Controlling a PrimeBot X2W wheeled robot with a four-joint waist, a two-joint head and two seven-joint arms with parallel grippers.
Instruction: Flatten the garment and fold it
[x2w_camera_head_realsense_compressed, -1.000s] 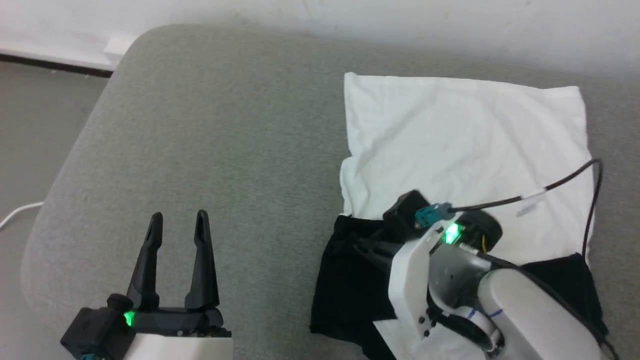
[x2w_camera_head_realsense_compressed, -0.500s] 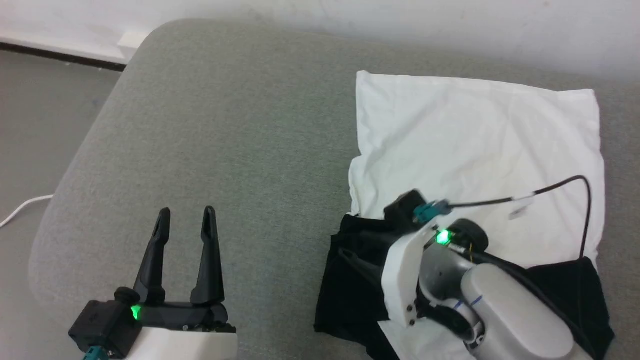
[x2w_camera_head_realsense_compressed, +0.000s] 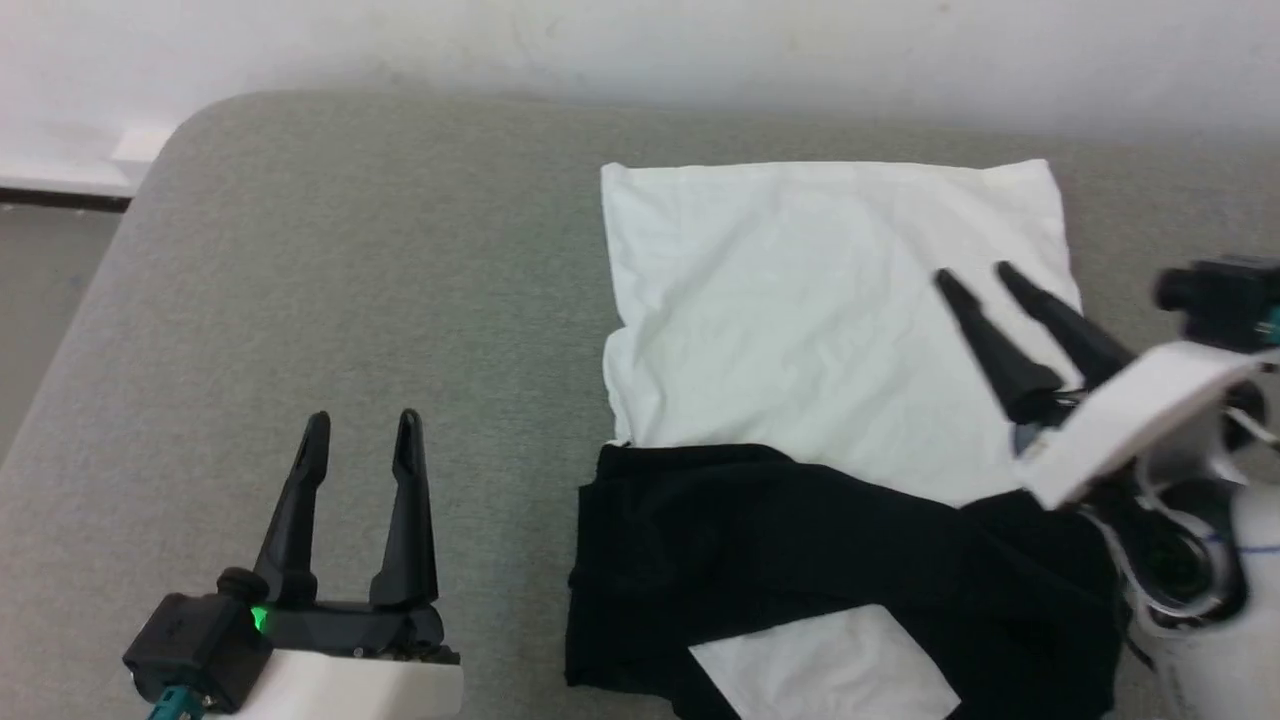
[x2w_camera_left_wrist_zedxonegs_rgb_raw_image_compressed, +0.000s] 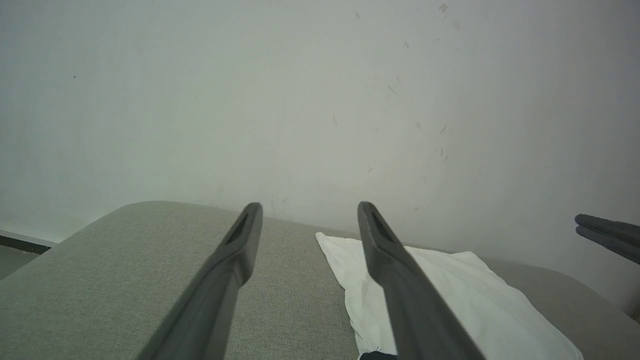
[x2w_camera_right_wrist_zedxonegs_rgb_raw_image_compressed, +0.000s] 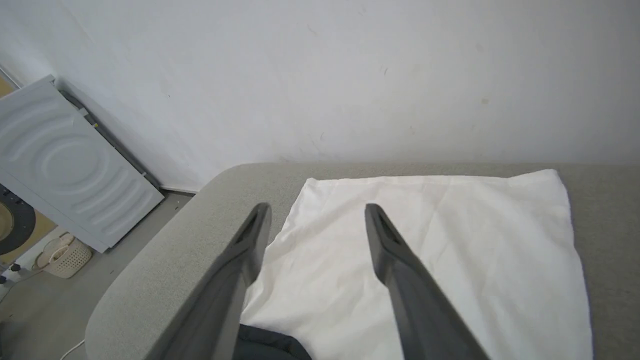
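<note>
Presently, I see my left gripper (x2w_camera_head_realsense_compressed: 362, 425) parted and empty over the grey cushion (x2w_camera_head_realsense_compressed: 400, 250). The garment (x2w_camera_head_realsense_compressed: 830, 300) lies right of centre: white body flat, black sleeves folded across its near end. My right gripper (x2w_camera_head_realsense_compressed: 975, 275) hangs parted and empty above its right edge.

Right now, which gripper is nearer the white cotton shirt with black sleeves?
Right. The right gripper hangs over the white cotton shirt; the left gripper is apart, over grey fabric cushion to its left.
</note>
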